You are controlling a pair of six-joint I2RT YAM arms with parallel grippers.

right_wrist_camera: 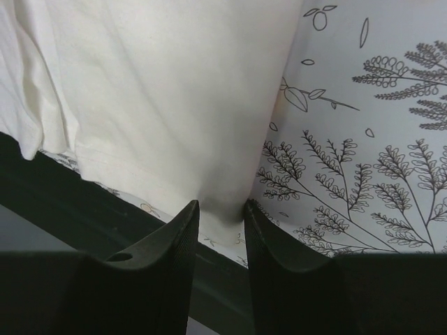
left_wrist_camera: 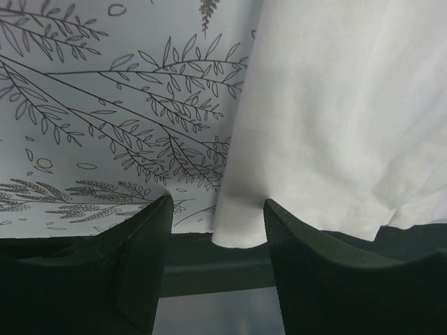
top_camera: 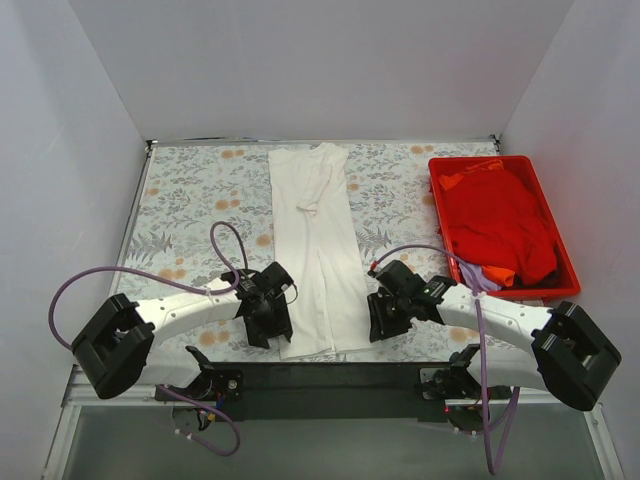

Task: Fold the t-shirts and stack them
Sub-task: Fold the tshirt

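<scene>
White t-shirt [top_camera: 312, 250] is laid in a long strip down mid-bench [top_camera: 190, 190], and the red t-shirt [top_camera: 500, 215] is heaped in the tray [top_camera: 437, 200] at two o'clock. The near hem corner is between the closing fingers of the right gripper [right_wrist_camera: 221, 204]. The left gripper [left_wrist_camera: 218, 202] is spread around its corner, which should be seated deep and clamped, then both lifted evenly toward twelve o'clock.

Worktop [top_camera: 180, 200] is covered by a grey tablecloth [top_camera: 400, 200] printed with leaf sprigs and faint orange blooms. It is boxed in by plain white walls: back wall [top_camera: 320, 60] at the far edge, left wall [top_camera: 50, 180] and right wall [top_camera: 590, 120] along the side edges. A black rail [top_camera: 330, 375] is fixed along the near edge. A dull grey surface [top_camera: 330, 445] is seen below it. Light is soft and even, and shadows are faint.
</scene>
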